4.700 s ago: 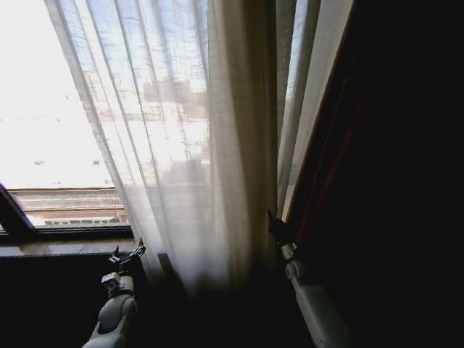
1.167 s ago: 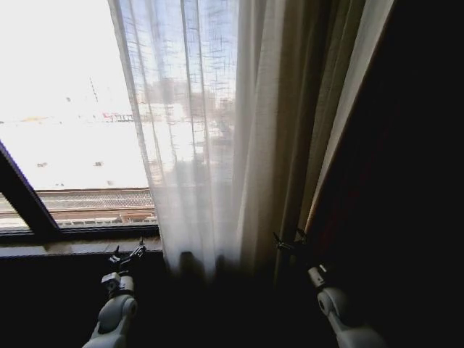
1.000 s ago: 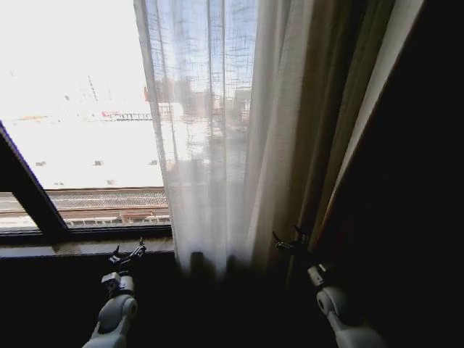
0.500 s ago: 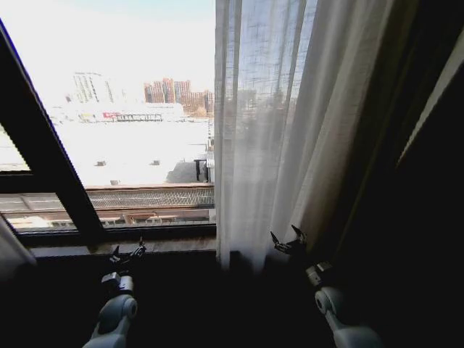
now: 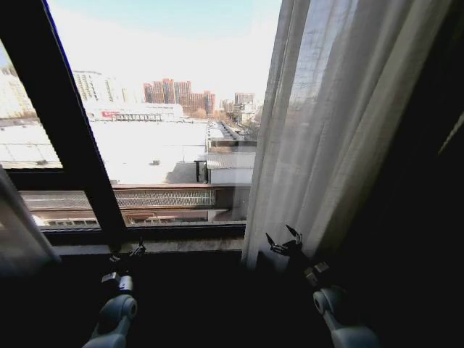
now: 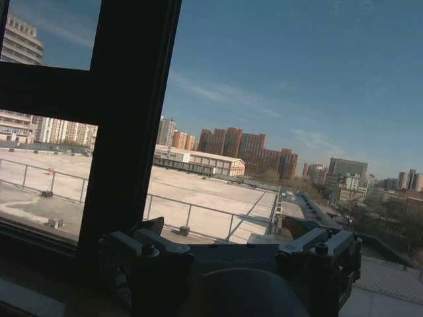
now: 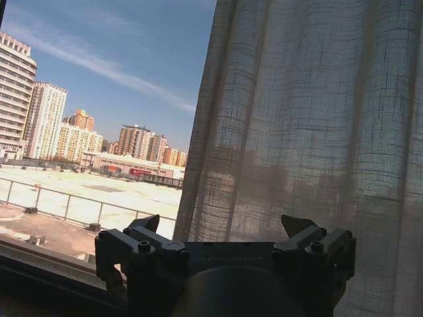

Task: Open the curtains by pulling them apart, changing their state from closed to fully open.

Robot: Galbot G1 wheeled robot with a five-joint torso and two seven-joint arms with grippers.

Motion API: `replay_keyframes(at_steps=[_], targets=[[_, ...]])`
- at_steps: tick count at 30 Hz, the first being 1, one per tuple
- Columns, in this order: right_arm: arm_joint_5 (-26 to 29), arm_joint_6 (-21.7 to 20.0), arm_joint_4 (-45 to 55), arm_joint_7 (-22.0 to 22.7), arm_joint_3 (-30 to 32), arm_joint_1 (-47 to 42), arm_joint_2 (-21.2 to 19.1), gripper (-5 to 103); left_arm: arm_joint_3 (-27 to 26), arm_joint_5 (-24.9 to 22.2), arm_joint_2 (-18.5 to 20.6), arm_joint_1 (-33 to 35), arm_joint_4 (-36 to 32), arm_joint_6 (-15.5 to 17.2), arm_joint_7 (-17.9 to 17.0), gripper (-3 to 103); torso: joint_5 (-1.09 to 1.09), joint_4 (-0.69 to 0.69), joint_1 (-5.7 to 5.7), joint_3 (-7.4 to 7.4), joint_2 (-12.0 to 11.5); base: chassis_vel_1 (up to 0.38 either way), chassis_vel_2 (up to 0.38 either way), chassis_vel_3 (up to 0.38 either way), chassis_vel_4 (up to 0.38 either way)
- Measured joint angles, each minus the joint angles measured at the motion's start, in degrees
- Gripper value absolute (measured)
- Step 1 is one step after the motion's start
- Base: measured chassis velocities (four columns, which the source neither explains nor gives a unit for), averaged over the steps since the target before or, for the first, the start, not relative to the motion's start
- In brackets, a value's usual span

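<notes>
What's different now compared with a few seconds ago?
The view has swung, so the right curtain panel sits further right, with bare window now central and the dark frame bar on the left. The right gripper came off the curtain's far edge and is open in front of it. The left gripper stayed low by the sill.

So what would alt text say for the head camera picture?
A sheer off-white curtain hangs bunched at the right, baring a window on sunlit city rooftops. Below, the open right gripper sits by its hem; the left gripper is at the dark sill.

Left curtain panel [image 5: 18,232] cut off at the head view's edge; right panel [image 5: 341,123] cropped above, hem lost in shadow.
</notes>
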Motion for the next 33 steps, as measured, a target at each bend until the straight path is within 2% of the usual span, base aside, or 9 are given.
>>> replay_keyframes(at_steps=[15, 19, 24, 27, 30, 33], targets=[[-0.5, 2.2, -0.3, 0.7, -0.7, 1.0, 0.4, 100, 0.0, 0.0, 0.0, 0.0, 0.0, 0.0, 0.0, 100, -0.11, 0.07, 0.00, 0.00, 0.0, 0.071, 0.065, -0.070, -0.068], [-2.2, 2.7, -1.5, 2.6, -1.4, 2.1, 0.8, 100, 0.0, 0.0, 0.0, 0.0, 0.0, 0.0, 0.0, 100, -0.08, 0.04, 0.00, 0.00, 0.0, 0.024, 0.041, -0.028, -0.042], [-1.8, 3.5, -2.1, 5.3, -2.6, 2.4, 1.5, 100, 0.0, 0.0, 0.0, 0.0, 0.0, 0.0, 0.0, 100, -0.04, 0.02, 0.00, 0.00, 0.0, 0.000, 0.000, 0.000, 0.000], [-1.4, 2.7, -1.9, 4.1, -2.6, 2.4, 1.6, 100, 0.0, 0.0, 0.0, 0.0, 0.0, 0.0, 0.0, 100, -0.06, 0.02, 0.00, 0.00, 0.0, 0.000, 0.000, 0.000, 0.000], [-0.7, 2.1, -1.6, -0.9, -1.9, 2.1, 1.7, 100, 0.0, 0.0, 0.0, 0.0, 0.0, 0.0, 0.0, 100, -0.09, 0.05, 0.00, 0.00, 0.0, 0.000, 0.000, 0.000, 0.000], [-0.3, 1.8, -1.4, -1.8, -1.9, 1.8, 1.7, 100, 0.0, 0.0, 0.0, 0.0, 0.0, 0.0, 0.0, 100, -0.09, 0.05, 0.00, 0.00, 0.0, 0.000, 0.000, 0.000, 0.000]])
